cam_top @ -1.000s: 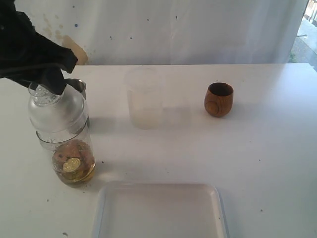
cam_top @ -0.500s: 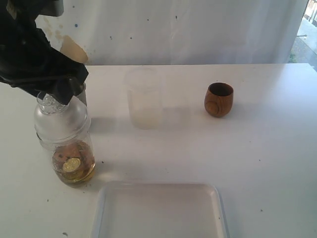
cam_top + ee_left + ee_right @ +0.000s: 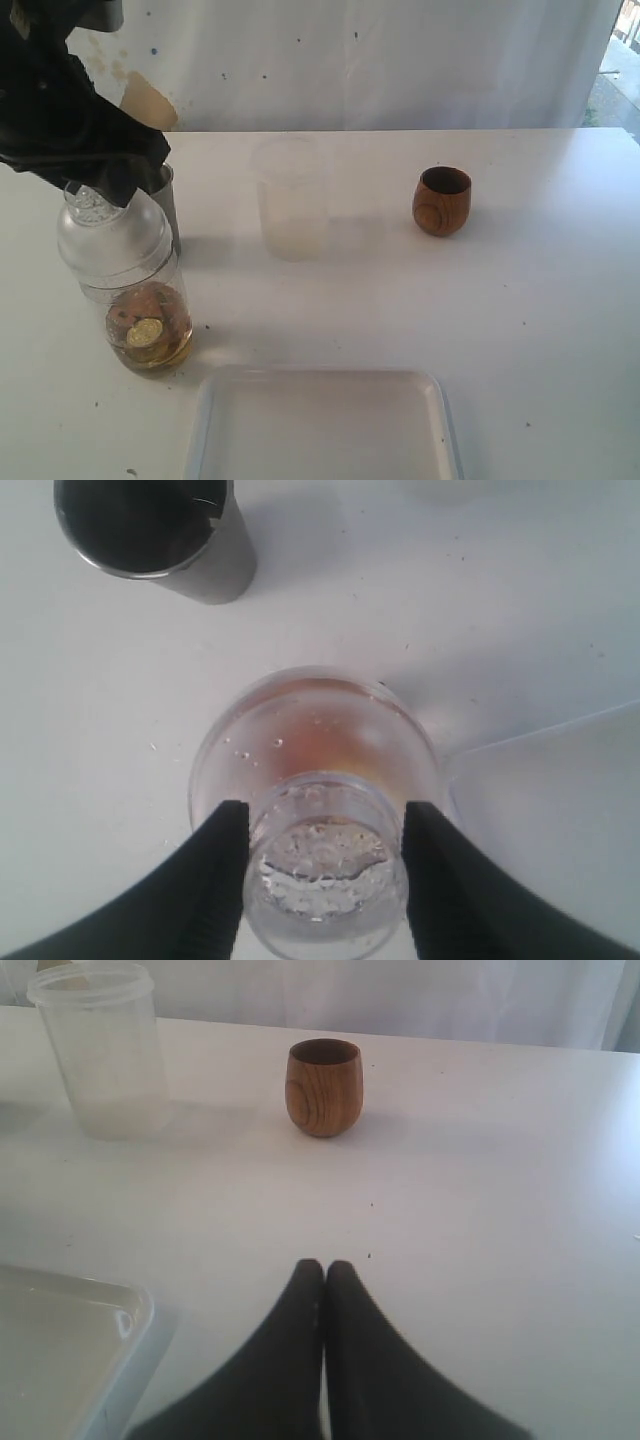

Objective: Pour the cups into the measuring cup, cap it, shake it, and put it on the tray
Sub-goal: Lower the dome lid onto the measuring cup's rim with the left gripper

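Jaws on cap [image 3: 325, 870], measuring cup [image 3: 147, 325] upright

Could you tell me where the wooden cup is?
In the exterior view the wooden cup stands upright on the table, right of centre, with the frosted cup to its left.

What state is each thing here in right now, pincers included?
measuring cup, upright, amber liquid inside, capped.
cap, sitting on the measuring cup, its neck gripped.
left pincer, closed on the cap's neck.
right pincer, shut, holding nothing.
steel tumbler, upright, uncovered.
wooden cup, upright, uncovered.
frosted cup, upright, uncovered, looks empty.
tray, lying flat, nothing on it.
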Robot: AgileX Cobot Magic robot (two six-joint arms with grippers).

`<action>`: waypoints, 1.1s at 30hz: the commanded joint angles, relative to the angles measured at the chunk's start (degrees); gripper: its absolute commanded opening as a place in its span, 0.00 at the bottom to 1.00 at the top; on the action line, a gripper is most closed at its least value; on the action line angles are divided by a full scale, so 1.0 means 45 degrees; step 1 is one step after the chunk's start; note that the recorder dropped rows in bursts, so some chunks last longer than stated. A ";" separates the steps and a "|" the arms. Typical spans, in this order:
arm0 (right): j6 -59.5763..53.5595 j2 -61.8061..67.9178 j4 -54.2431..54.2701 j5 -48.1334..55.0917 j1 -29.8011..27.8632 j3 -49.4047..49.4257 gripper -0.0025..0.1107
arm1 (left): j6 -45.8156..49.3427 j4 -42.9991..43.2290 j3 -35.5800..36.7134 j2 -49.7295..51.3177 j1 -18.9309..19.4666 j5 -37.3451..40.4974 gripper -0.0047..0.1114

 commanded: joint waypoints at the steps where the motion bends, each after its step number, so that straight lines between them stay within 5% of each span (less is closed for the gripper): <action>1: -0.0002 -0.0065 -0.0006 -0.0005 -0.0070 0.0064 0.02 | -0.0013 -0.0387 -0.0056 0.0022 0.0012 -0.0010 0.04; 33: -0.0002 -0.0065 -0.0006 -0.0005 -0.0070 0.0064 0.02 | -0.0020 0.0155 -0.0056 0.0321 0.0012 -0.0010 0.04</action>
